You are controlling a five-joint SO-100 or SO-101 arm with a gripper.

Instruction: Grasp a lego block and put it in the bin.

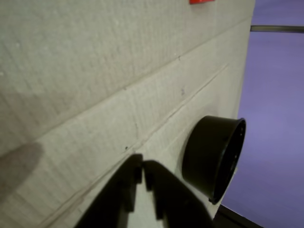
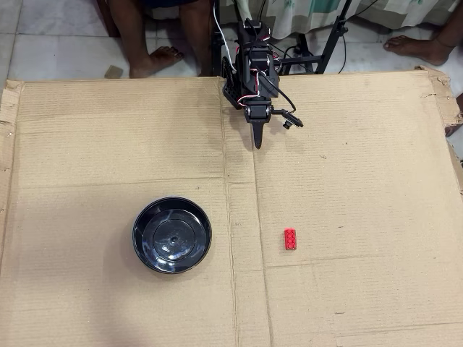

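**Arm folded at the far edge, brick and bowl both untouched on the cardboard**

Overhead view: a flattened cardboard sheet (image 2: pixel 108 144) covers the work area, creased into panels. The black arm (image 2: pixel 251 69) sits at the top centre edge of the sheet, folded in on itself, with white and red wires looped around its body. Its gripper (image 2: pixel 257 141) points down the picture, fingers drawn together to a narrow tip, nothing between them.

The lego block (image 2: pixel 290 239) lies flat on the cardboard, studs up, long side running up and down the picture. It sits below the gripper and a little to the right, well apart from it.

The bin (image 2: pixel 172 236) stands upright on the cardboard to the left of the block, well apart from both block and gripper. Its glossy inside holds no brick. A cardboard seam runs between bin and block.

Wrist view: the gripper (image 1: pixel 142 168) enters from the bottom edge, the two dark fingers nearly touching, only a thin slit between them, gripping nothing. The bin (image 1: pixel 209 156) shows just to the right of the fingers, seen side-on. A sliver of the lego block (image 1: pixel 202 2) is cut off by the top edge.

Bare feet (image 2: pixel 159 58) stand on the tiled floor beyond the top edge of the sheet
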